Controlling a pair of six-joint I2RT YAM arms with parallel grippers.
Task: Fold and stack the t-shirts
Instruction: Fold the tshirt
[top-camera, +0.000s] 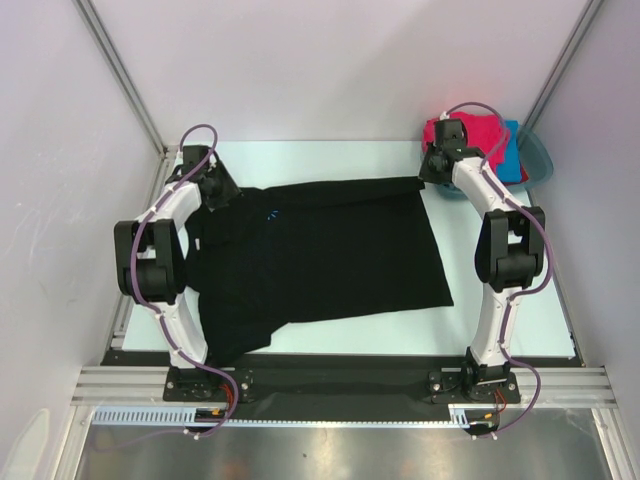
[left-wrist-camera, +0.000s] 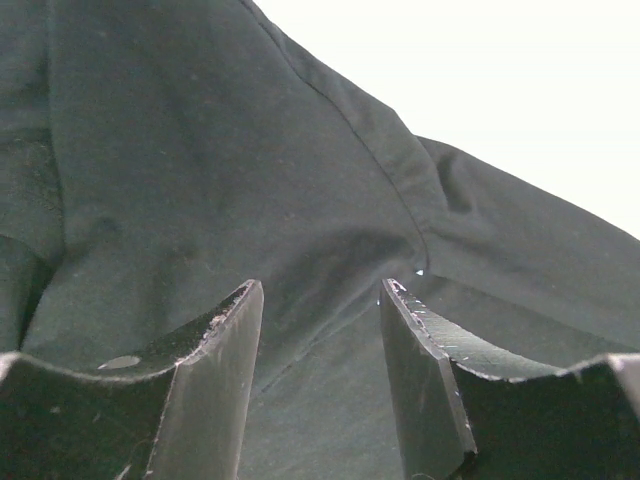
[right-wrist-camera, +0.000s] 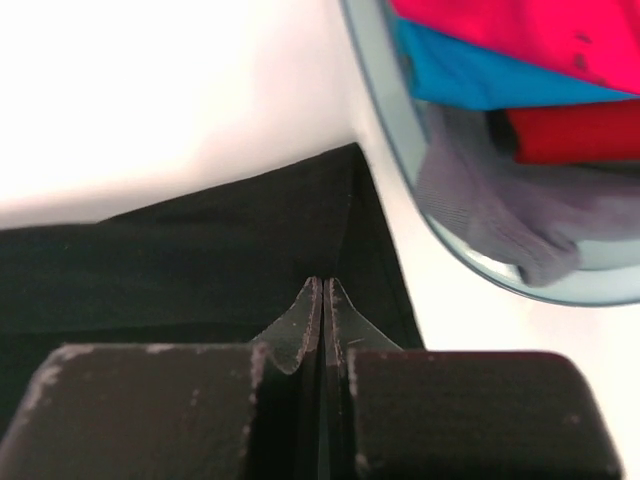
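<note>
On the pale desk the black t-shirt is spread flat, apparently for folding, its shoulder seam straddled by the released left tool, its far corner met by the clenched right tool, the remaining t-shirts kept in the basin beside that corner.

A plain black t-shirt, pink shirt, blue shirt, red shirt, teal basin.

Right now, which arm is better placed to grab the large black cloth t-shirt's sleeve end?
Left, probably: left gripper hovers open over the t-shirt's sleeve seam; right gripper is shut at the hem corner.
</note>
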